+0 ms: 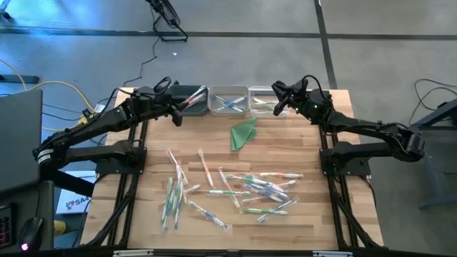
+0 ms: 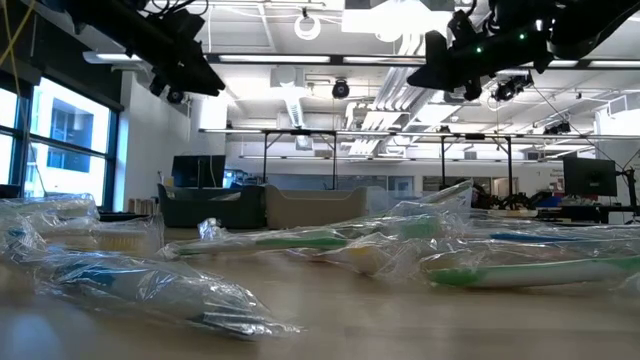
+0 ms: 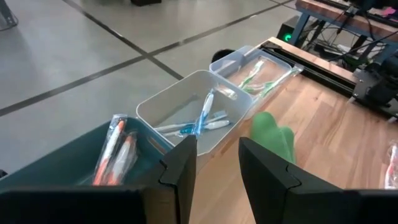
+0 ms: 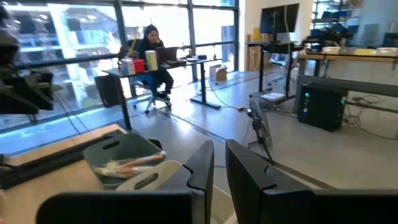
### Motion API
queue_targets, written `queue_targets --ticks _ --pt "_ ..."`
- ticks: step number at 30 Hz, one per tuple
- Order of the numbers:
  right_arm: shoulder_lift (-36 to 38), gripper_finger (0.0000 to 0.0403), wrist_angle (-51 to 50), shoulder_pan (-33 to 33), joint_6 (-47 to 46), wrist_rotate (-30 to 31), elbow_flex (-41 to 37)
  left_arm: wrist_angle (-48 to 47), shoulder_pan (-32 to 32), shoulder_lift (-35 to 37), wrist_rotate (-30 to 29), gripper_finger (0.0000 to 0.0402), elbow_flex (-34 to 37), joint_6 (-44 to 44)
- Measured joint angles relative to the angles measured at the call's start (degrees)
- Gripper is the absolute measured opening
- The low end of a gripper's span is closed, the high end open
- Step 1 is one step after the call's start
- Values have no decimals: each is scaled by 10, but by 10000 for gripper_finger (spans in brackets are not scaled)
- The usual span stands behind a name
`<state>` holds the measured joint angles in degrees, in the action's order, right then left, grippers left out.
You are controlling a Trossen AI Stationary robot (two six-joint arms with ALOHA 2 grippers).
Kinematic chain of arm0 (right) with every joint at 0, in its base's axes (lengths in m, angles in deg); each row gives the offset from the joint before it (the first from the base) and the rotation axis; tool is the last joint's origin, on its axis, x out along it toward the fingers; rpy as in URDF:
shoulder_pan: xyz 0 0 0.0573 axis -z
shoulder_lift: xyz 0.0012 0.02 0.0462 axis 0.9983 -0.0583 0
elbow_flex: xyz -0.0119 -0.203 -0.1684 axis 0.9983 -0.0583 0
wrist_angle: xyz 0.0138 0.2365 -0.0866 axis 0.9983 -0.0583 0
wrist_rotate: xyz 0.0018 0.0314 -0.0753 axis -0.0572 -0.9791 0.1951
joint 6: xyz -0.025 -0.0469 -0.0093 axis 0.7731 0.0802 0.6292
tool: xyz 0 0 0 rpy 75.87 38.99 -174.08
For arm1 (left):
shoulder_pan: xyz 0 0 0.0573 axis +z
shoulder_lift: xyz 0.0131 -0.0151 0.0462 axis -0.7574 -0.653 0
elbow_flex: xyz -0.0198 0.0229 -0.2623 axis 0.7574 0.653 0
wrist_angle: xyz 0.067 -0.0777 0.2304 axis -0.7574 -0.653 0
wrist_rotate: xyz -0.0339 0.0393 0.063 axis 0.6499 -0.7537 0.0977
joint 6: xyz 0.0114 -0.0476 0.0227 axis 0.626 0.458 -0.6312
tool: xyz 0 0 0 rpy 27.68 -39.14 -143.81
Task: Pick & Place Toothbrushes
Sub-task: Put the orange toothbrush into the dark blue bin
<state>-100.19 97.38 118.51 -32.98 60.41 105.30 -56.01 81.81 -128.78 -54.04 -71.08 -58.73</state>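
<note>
A few toothbrushes (image 1: 246, 189) sit sorted in the 3 bins (image 1: 228, 101) along the bench's far edge, but most lie loose near the front edge. My left gripper (image 3: 217, 165) hangs parted and empty over the dark bin (image 3: 74, 171); my right gripper (image 4: 219, 165) is nearly closed, holding nothing.

Loose toothbrushes (image 1: 228, 191) scattered over the wooden table (image 1: 300, 153), green folded cloth (image 1: 243, 133) behind them. Three bins along the far edge: dark (image 1: 187, 100), clear (image 1: 228, 101), clear (image 1: 263, 100). Both arms hover over the bins.
</note>
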Motion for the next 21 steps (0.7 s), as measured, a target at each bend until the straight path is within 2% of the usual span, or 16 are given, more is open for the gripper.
queue_targets --ticks 6,10,15,21 --pt "0 34 24 0 0 -45 0 1 0 0 0 117 0 1" --pt "0 34 25 0 7 -42 0 12 0 1 0 117 -1 75" --pt "0 34 25 0 87 -41 0 24 0 1 4 117 -1 137" --pt "0 34 25 1 174 -36 0 31 0 1 56 117 -1 231"
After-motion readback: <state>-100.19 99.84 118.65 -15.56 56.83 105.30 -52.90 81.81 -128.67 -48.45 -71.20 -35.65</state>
